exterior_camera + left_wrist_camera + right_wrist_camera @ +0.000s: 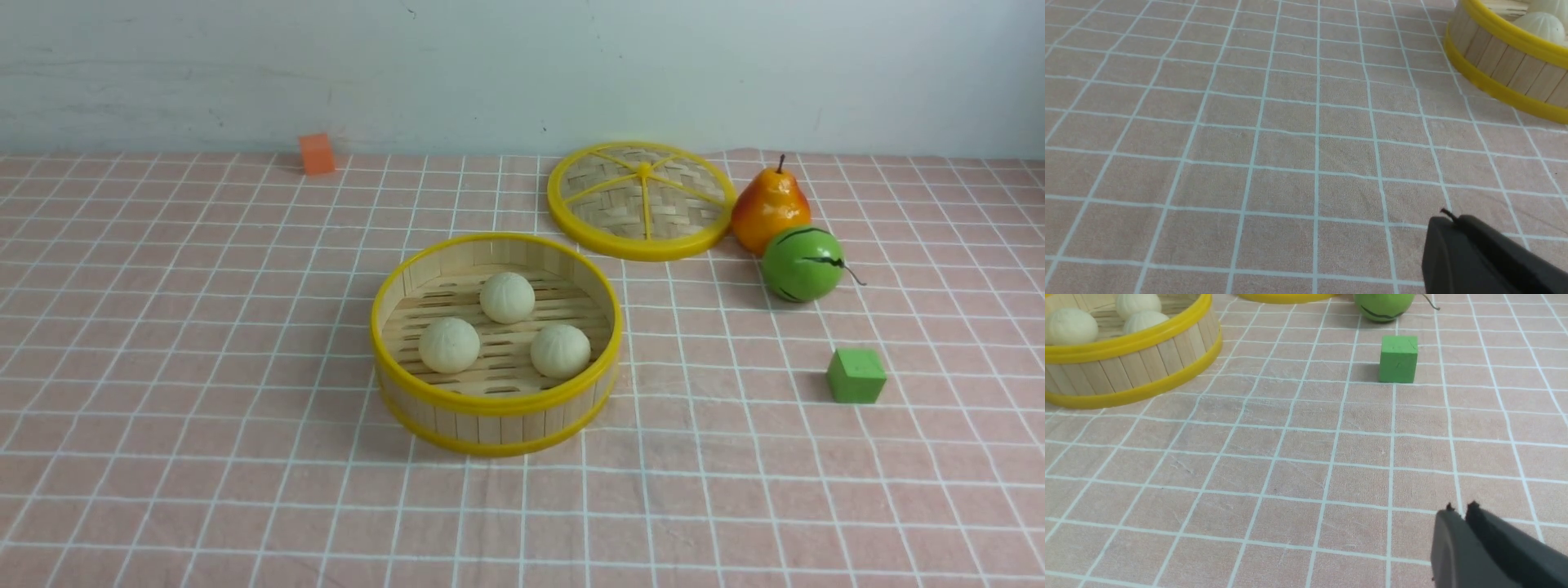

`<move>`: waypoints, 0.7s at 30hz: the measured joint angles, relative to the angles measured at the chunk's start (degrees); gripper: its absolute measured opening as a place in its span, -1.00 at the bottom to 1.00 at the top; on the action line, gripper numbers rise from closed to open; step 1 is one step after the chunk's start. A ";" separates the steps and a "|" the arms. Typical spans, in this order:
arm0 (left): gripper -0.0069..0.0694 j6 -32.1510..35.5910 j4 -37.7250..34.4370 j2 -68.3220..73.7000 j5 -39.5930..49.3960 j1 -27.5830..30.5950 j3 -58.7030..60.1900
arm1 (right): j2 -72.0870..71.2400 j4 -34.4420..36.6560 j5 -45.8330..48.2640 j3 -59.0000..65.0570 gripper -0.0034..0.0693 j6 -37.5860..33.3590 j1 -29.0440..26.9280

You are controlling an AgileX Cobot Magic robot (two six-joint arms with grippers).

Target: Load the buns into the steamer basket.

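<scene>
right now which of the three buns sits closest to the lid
The back bun in the steamer basket, the one farthest from the robot. The other two buns lie side by side nearer the front rim, farther from the lid.

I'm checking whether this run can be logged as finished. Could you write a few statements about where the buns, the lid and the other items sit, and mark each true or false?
1. All three buns lie inside the steamer basket. True.
2. The woven lid covers the basket. False: it lies flat on the cloth behind the basket, to its right.
3. The green cube sits inside the basket. False: it stands on the cloth, right of the basket.
4. The pear stands beside the green striped ball. True.
5. The right gripper holds a bun. False: its fingers are nearly together over bare cloth, holding nothing.
</scene>
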 joint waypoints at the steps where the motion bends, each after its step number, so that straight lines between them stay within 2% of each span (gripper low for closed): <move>1: -0.85 0.00 0.00 0.00 0.00 0.00 0.00 | 0.00 0.00 0.00 0.00 -0.79 0.00 0.00; 21: -0.85 0.04 0.00 0.00 0.04 0.02 0.00 | 0.00 0.00 0.00 0.00 -0.71 0.00 0.00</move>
